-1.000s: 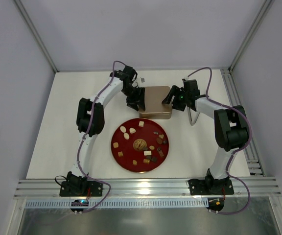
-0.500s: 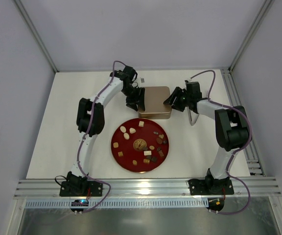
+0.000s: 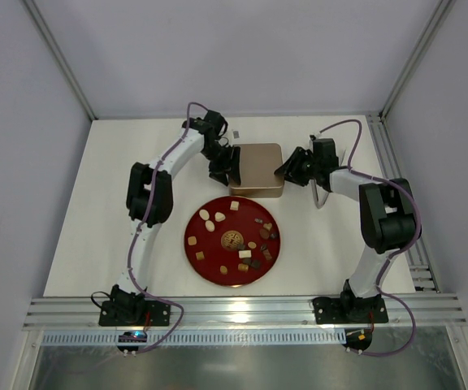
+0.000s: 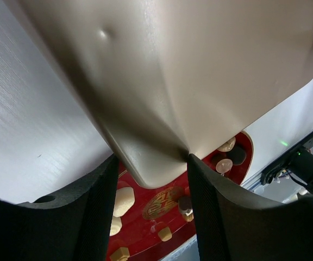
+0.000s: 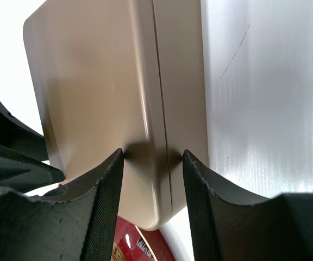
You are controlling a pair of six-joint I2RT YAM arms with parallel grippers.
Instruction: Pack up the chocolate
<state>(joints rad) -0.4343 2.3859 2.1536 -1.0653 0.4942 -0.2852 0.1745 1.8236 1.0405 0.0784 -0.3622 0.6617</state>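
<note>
The chocolate (image 3: 218, 217) lies as several small brown, tan and cream pieces on a round red plate (image 3: 195, 253) at the middle of the table. Behind it stands the closed square gold tin (image 3: 257, 166). My left gripper (image 3: 232, 166) is at the tin's left side; in the left wrist view (image 4: 152, 163) its fingers clasp a corner of the tin (image 4: 189, 70), with chocolate (image 4: 123, 200) on the plate (image 4: 145, 239) beyond. My right gripper (image 3: 283, 171) is open at the tin's right edge; in its wrist view (image 5: 153, 155) the tips straddle the lid seam of the tin (image 5: 91, 81).
A small grey object (image 3: 236, 132) lies on the table behind the tin. An aluminium rail (image 3: 392, 175) runs along the right side and another (image 3: 242, 309) along the front by the arm bases. White walls close the back and sides.
My right gripper has closed partway at the tin's right edge. The left gripper and the plate have stayed put.
</note>
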